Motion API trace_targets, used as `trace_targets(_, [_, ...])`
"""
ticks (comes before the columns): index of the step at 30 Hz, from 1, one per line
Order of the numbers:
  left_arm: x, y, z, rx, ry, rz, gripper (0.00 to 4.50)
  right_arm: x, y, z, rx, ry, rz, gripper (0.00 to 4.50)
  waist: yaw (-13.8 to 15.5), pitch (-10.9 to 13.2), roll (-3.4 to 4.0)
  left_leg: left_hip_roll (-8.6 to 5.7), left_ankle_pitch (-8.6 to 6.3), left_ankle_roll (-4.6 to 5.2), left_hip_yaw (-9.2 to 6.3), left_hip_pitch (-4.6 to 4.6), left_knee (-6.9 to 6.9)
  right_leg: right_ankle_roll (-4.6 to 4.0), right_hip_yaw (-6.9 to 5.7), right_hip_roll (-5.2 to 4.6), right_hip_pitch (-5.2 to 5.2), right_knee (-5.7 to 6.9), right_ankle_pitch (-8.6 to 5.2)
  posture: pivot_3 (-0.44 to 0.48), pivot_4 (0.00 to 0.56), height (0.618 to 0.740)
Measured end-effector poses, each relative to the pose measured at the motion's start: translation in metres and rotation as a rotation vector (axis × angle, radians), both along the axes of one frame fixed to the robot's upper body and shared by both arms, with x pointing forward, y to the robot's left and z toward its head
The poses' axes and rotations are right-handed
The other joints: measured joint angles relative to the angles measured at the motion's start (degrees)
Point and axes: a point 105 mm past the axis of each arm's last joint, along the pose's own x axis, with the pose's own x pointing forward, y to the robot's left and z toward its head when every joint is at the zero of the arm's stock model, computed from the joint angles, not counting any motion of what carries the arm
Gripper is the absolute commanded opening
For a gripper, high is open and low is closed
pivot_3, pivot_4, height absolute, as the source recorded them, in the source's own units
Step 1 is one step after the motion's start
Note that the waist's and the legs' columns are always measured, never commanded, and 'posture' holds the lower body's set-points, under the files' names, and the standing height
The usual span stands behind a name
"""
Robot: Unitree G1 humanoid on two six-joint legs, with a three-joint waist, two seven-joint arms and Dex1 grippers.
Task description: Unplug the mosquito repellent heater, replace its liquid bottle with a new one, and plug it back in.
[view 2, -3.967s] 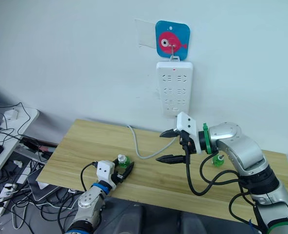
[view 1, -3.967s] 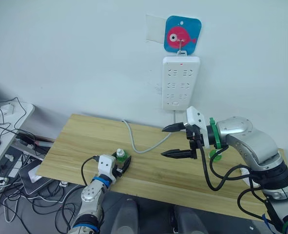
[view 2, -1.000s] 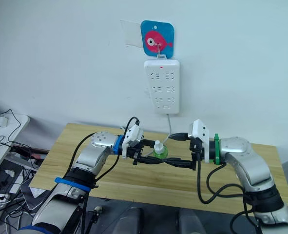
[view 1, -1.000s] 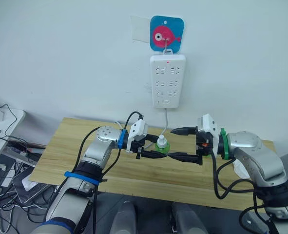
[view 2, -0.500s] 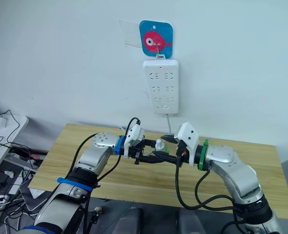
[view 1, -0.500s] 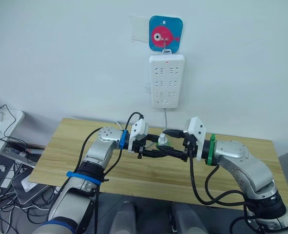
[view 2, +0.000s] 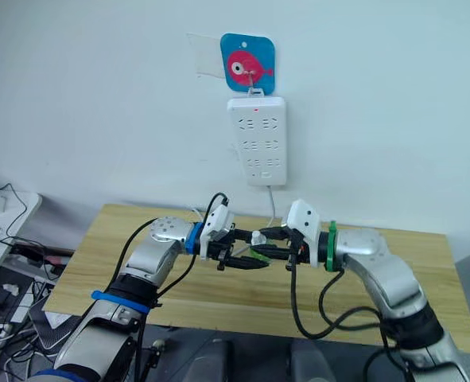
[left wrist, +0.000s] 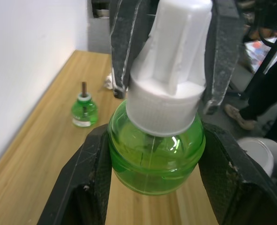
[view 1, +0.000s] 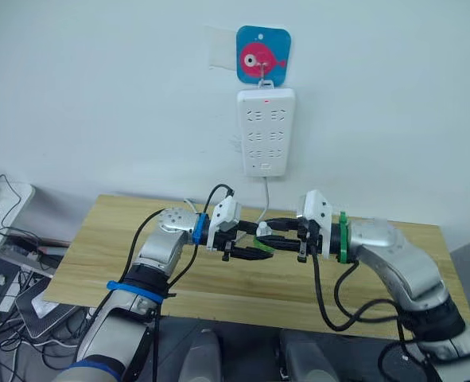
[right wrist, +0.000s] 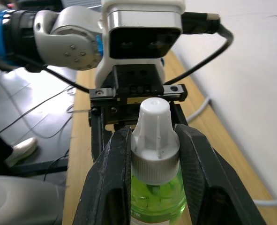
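Note:
A green liquid bottle (left wrist: 157, 157) with a white cap (right wrist: 155, 136) hangs above the wooden table (view 1: 115, 239). My left gripper (view 1: 257, 242) is shut on its green body. From the opposite side my right gripper (view 1: 268, 231) has its fingers (right wrist: 117, 173) closed against both sides of the cap. Another green bottle (left wrist: 84, 110), uncapped with a brown wick, stands on the table near the wall. A white rounded thing (left wrist: 262, 154) beyond my left gripper may be the mosquito repellent heater; I cannot tell.
A white power strip (view 1: 265, 131) hangs on the wall under a blue fish hook (view 1: 262, 54), and its grey cable (view 1: 265, 199) drops to the table behind the grippers. A person's shoe (left wrist: 236, 115) is on the floor past the table.
My right gripper has hardly moved and its fingers have closed in around the white cap. The left gripper has lifted the bottle and carried it over to the right gripper.

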Motion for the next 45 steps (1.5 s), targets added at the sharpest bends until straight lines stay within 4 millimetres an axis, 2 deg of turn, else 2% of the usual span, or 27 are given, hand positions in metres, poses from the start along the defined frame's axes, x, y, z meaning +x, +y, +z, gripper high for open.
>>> trace_targets(4, [-0.008,0.005,0.0,0.025,-0.02,-0.05,2.25,0.006,0.006,0.002,-0.053,0.03,0.243,1.02,0.1,0.0,0.01,0.01,0.03,0.06,-0.06,0.0,-0.03,-0.02,-0.05,0.01,-0.01,0.04,-0.01,0.108,0.183,0.74])
trace_targets(8, [-0.017,0.013,0.0,0.049,-0.024,-0.066,2.25,0.01,0.016,0.001,-0.072,0.049,0.42,1.02,0.5,0.0,0.01,0.01,0.04,0.06,-0.12,-0.03,-0.01,-0.04,-0.1,-0.02,-0.02,0.04,-0.02,0.128,0.188,0.74])
trace_targets(14, [-0.019,0.013,-0.006,0.062,-0.001,-0.064,2.25,0.017,0.014,-0.005,-0.09,0.044,0.443,2.94,1.7,0.0,0.03,-0.05,0.03,0.06,-0.11,-0.07,-0.02,-0.03,-0.1,-0.11,-0.02,-0.04,-0.03,0.119,0.189,0.74])
trace_targets(18, [-0.021,0.006,-0.006,0.051,0.001,-0.082,2.25,0.023,-0.003,-0.001,-0.109,0.04,0.378,4.45,2.1,0.0,0.05,-0.06,0.03,0.06,-0.11,-0.09,-0.02,-0.03,-0.1,-0.13,-0.03,-0.06,-0.03,0.105,0.186,0.74])
trace_targets(22, [-0.019,0.003,-0.006,0.039,-0.005,-0.071,2.25,0.025,-0.037,0.0,-0.128,0.04,0.246,4.45,2.1,0.0,0.04,-0.05,0.03,0.06,-0.11,-0.11,-0.04,-0.03,-0.1,-0.13,-0.02,-0.11,-0.03,0.077,0.183,0.74])
trace_targets(27, [-0.011,-0.003,-0.003,0.019,-0.005,-0.049,2.25,0.009,-0.053,-0.003,-0.085,0.065,0.088,4.45,1.6,0.0,0.05,-0.05,0.03,0.06,-0.08,-0.1,-0.03,-0.03,-0.05,-0.11,-0.02,-0.03,-0.03,0.053,0.18,0.74])
trace_targets(29, [-0.01,-0.005,-0.003,0.014,-0.004,-0.047,2.25,0.001,-0.05,0.004,-0.048,0.053,0.033,4.45,1.4,0.0,0.05,-0.05,0.03,0.06,-0.09,-0.09,-0.04,-0.03,-0.06,-0.1,-0.03,0.01,-0.03,0.041,0.178,0.74])
trace_targets(34, [-0.005,-0.008,-0.002,0.002,-0.005,-0.031,2.25,-0.01,-0.024,0.01,0.022,0.007,-0.05,4.45,0.5,0.0,0.05,-0.05,0.04,0.06,-0.1,-0.07,-0.01,-0.01,-0.06,-0.07,-0.01,0.08,-0.04,0.032,0.176,0.74])
trace_targets(39, [-0.002,-0.009,-0.001,-0.001,-0.008,-0.028,2.25,-0.006,-0.004,-0.002,0.043,-0.002,-0.129,4.45,0.2,0.0,0.05,-0.07,0.04,0.06,-0.1,-0.07,-0.01,0.0,-0.05,-0.07,-0.04,0.12,-0.05,0.028,0.168,0.74])
trace_targets(45, [0.001,-0.009,-0.001,0.004,-0.017,-0.023,2.25,0.009,0.0,0.001,0.049,-0.045,-0.202,4.45,0.3,0.0,0.04,-0.09,0.05,0.05,-0.1,-0.08,-0.01,0.01,-0.06,-0.08,-0.04,0.1,-0.06,0.028,0.168,0.74])
